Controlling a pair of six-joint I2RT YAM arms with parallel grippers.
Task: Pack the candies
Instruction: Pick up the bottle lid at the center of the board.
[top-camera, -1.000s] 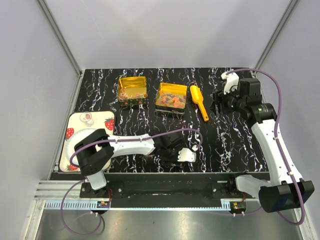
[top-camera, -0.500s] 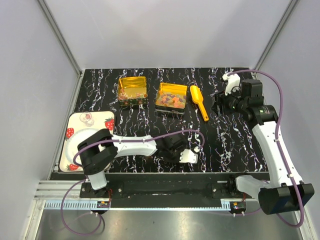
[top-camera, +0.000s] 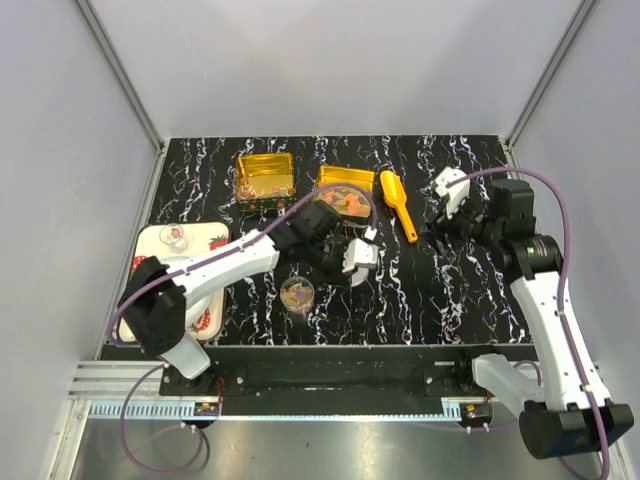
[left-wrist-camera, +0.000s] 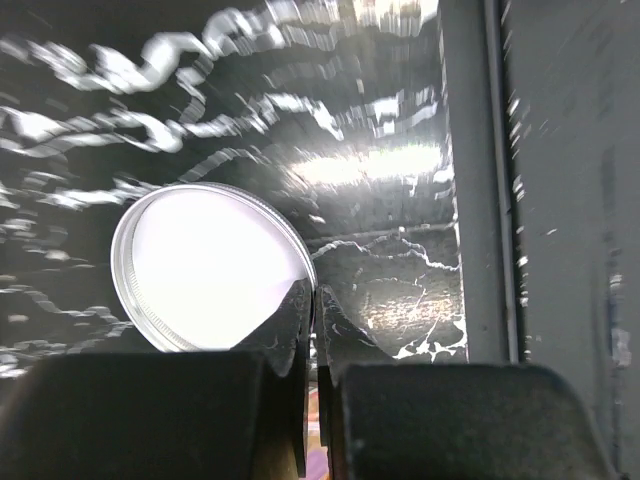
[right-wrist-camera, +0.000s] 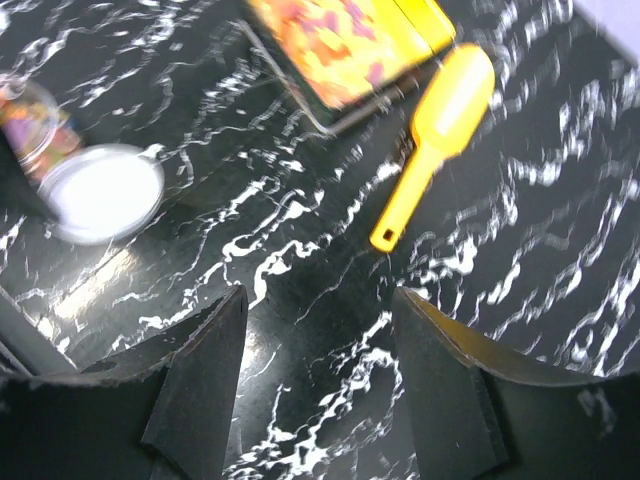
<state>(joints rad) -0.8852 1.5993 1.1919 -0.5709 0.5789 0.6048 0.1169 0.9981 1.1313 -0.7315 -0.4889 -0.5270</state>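
My left pincer (left-wrist-camera: 312, 300) is nearly closed. Its two tips meet on the rim of a round silver metal lid (left-wrist-camera: 205, 265) with a pale inside, and it seems to me that the lid is pinched there by its edge. The lid looks sharp in the left wrist view, while the black surface with white veins (top-camera: 460, 290) behind it is smeared.

My right pincer (right-wrist-camera: 320, 295) stands wide with nothing between the fingers. It hangs over bare surface, near the handle end of the yellow-orange plastic scoop (right-wrist-camera: 440, 130).

The small multicoloured candies (right-wrist-camera: 335, 45) lie mostly in the square gold tin (top-camera: 338, 177) just beside the scoop, and my left arm covers a part of this tin from above. More of them fill a small clear round jar (top-camera: 297, 293), which stands open on the surface, closer to the arm bases.

A second square gold tin (top-camera: 265, 180) stands to the left of the first. I cannot tell if it holds candies.
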